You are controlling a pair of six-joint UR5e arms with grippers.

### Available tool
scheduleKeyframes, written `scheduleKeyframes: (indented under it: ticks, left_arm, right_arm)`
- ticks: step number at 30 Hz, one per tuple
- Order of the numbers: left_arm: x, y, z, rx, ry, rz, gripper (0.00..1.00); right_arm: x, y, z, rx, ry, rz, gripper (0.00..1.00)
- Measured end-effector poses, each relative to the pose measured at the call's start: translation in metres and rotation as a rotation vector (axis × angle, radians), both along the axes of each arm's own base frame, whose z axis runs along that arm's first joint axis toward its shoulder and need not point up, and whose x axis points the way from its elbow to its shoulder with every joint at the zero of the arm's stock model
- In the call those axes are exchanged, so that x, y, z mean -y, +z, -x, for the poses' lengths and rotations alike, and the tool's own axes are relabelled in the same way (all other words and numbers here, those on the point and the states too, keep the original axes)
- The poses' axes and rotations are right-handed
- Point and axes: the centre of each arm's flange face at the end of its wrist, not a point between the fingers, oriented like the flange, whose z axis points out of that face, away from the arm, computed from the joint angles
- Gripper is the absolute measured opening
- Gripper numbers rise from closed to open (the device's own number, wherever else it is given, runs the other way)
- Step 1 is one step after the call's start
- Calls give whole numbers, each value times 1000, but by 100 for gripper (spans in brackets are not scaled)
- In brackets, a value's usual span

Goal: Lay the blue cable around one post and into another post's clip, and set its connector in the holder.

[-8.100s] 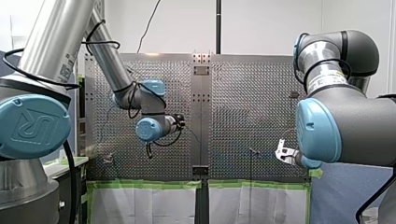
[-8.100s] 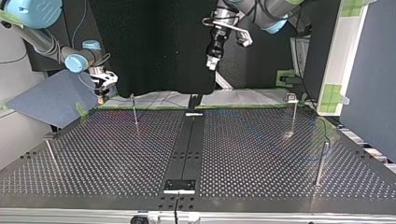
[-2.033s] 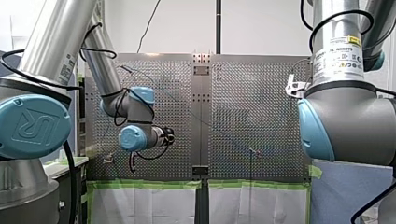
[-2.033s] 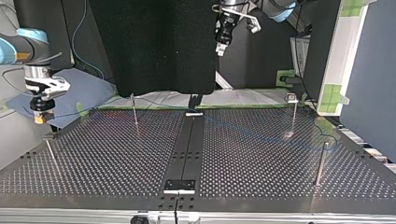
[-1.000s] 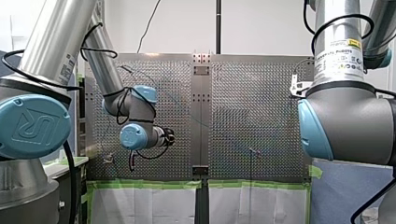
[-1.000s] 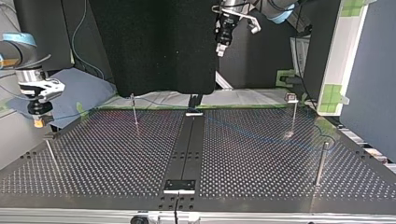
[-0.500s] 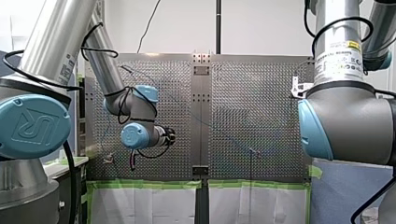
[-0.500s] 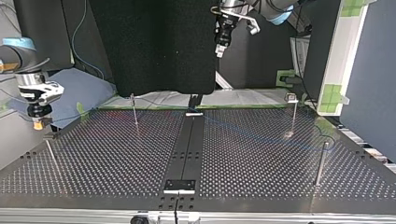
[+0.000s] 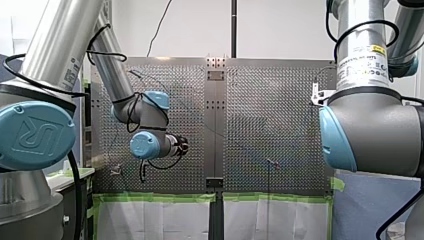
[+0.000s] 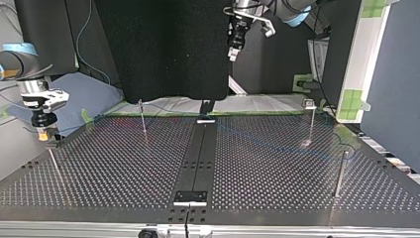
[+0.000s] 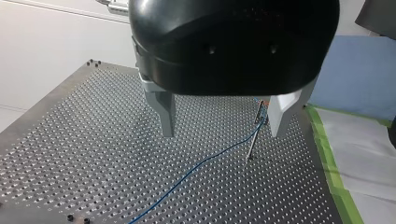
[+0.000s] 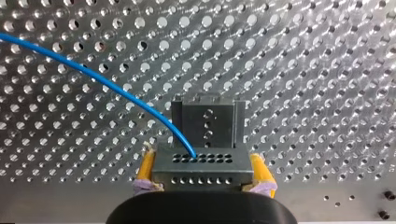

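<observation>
Since eight seconds back my right gripper [image 12: 203, 173] has swung out toward nine o'clock in the top view and come down close over the table [image 10: 124, 168]. My left gripper [image 10: 231, 53] has come down a little at twelve o'clock.

The blue cable [image 12: 93, 77] ends in the connector [image 12: 201, 161], a grey block with rows of small holes. The connector sits clamped between the right gripper's yellow pads [image 12: 147, 170]. Just ahead of it stands the holder [image 12: 208, 122], a small grey bracket on the perforated plate. Whether connector and holder touch I cannot tell.

From the connector the cable arcs away over the holes. In the top view it shows as a faint blue line across the table's three o'clock half. In the left wrist view it runs across the table and up to the top of a thin post [image 11: 252, 144], which stands below the left gripper, nearer one finger. That claw is spread wide, its metal fingers [image 11: 166, 116] well apart, and it hangs high above the table.
</observation>
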Motion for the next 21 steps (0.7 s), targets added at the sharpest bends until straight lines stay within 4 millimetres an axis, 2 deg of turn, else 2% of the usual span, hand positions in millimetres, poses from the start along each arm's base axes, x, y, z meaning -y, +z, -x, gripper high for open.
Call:
scheduleKeyframes:
  ticks: [21]
  left_arm:
    - [1, 0, 0, 0, -3, 1, 98]
  right_arm:
    - [7, 3, -3, 31, 8, 27, 0]
